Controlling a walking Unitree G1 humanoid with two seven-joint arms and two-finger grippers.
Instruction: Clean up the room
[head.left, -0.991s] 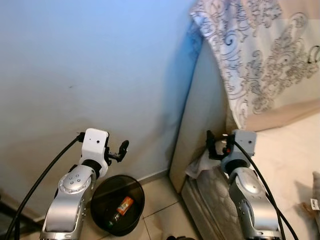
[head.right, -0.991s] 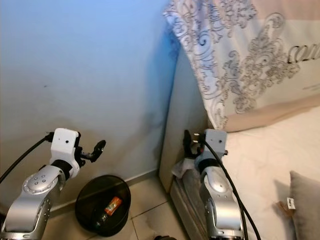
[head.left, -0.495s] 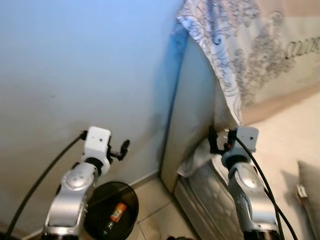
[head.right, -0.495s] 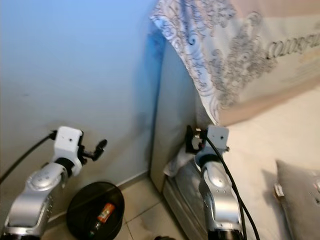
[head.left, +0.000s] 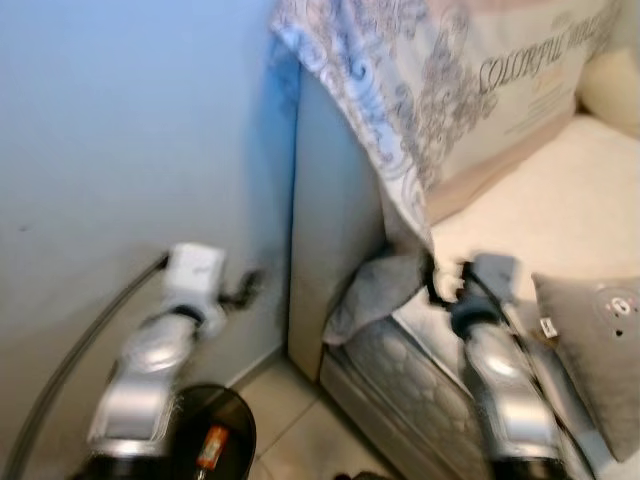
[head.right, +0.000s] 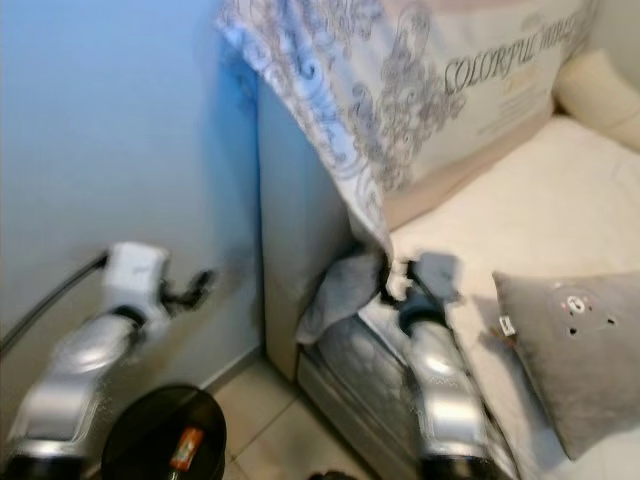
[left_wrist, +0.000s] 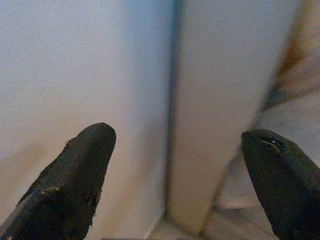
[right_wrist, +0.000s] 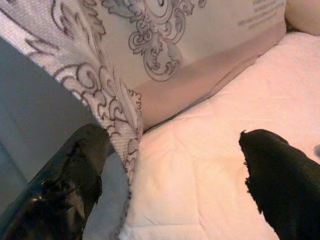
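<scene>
Although the head views are blurred, the black bin (head.left: 205, 440) on the floor by the wall seems to hold at least one orange item (head.left: 210, 447) already, so some tidying looks done. Both the left gripper (left_wrist: 175, 165) and the right gripper (right_wrist: 170, 170) are spread wide and carry nothing. The bed (head.right: 520, 190), with its grey pillow (head.right: 570, 350) and crumpled grey cloth (head.right: 335, 290) at the corner, likely remains to be straightened.

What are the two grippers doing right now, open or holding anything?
Left gripper: jaws open, holding nothing, near the wall.
Right gripper: jaws open, holding nothing, over the bed.
</scene>
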